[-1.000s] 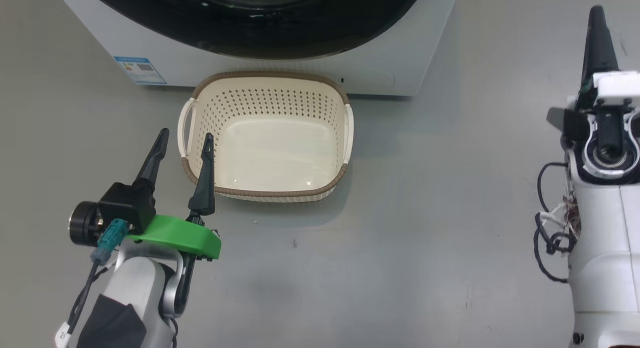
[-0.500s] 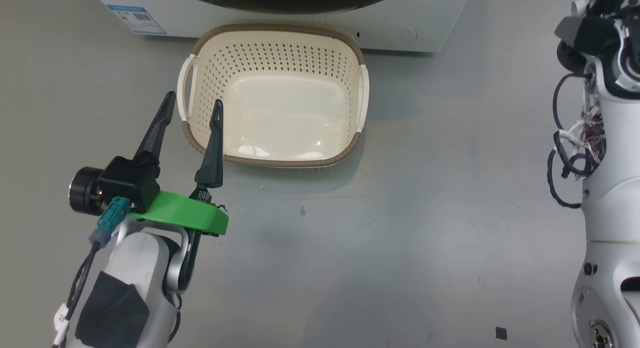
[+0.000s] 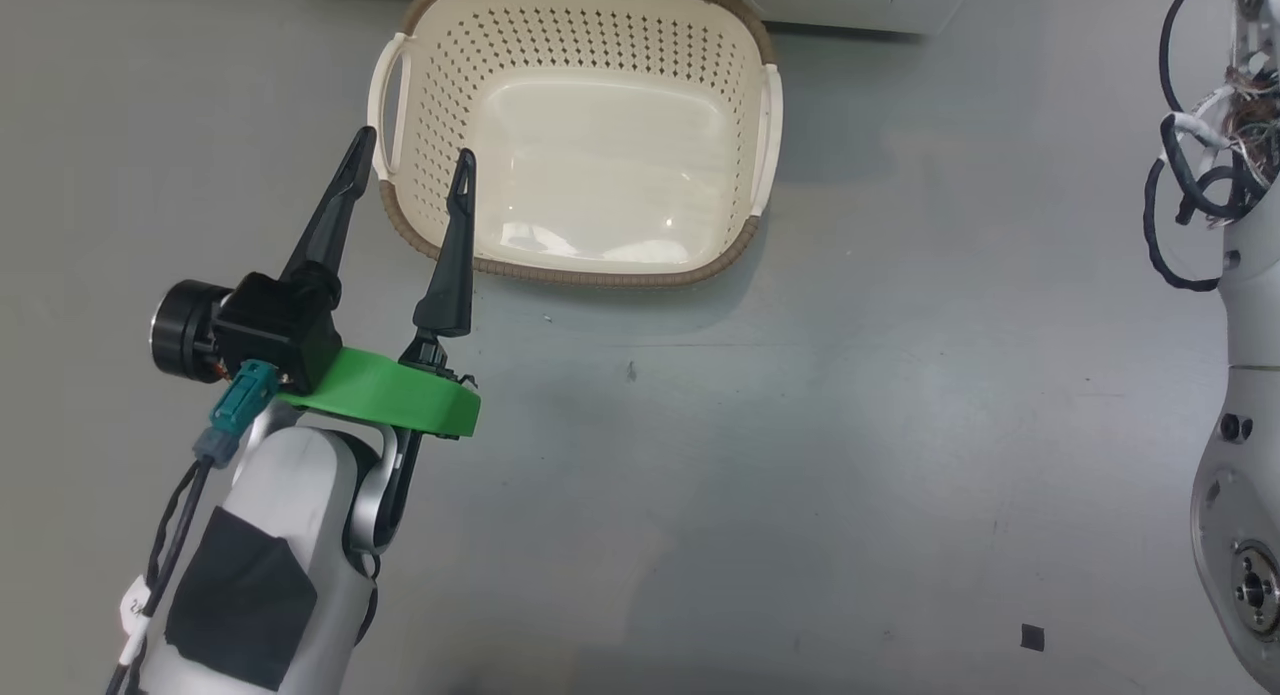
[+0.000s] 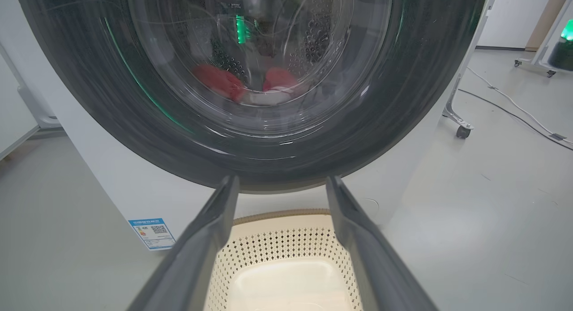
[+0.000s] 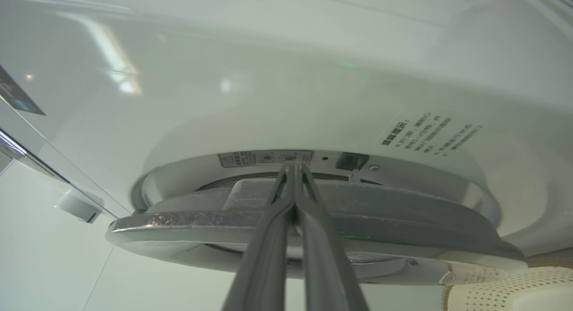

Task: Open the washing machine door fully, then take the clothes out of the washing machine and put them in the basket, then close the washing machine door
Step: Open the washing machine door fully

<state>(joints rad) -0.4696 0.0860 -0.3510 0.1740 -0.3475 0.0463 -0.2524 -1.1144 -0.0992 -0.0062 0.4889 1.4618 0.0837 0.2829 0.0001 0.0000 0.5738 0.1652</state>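
Since a second ago the head camera has tipped down, so the whole scene slides up the head view; past that shift, the right arm has reached further forward toward the washing machine (image 4: 116,185), while the left hand (image 3: 414,143) keeps its place by the basket (image 3: 580,273). The right hand (image 5: 293,165) has its two fingers pressed flat together with nothing between them. Its tips sit at the edge of the washing machine door (image 4: 416,87), close to the small dark latch slot (image 5: 351,161). I take that thin, closed shape to be deliberate: it can slip in behind the rim and lever the door outward. The door seems to stand slightly off the front panel, though I cannot say for sure that it is unlatched. It is certainly not swung wide, so the opening step is the one in hand. The clothes (image 4: 219,80) lie in the bottom of the drum, showing red and white through the glass bowl. The basket stands empty on the floor (image 3: 800,475), hard against the foot of the machine and right beneath the door, a sensible spot for a short drop out of the drum. The left hand hovers spread wide just above the basket's near left corner, holding nothing, presumably waiting for its turn to reach in.
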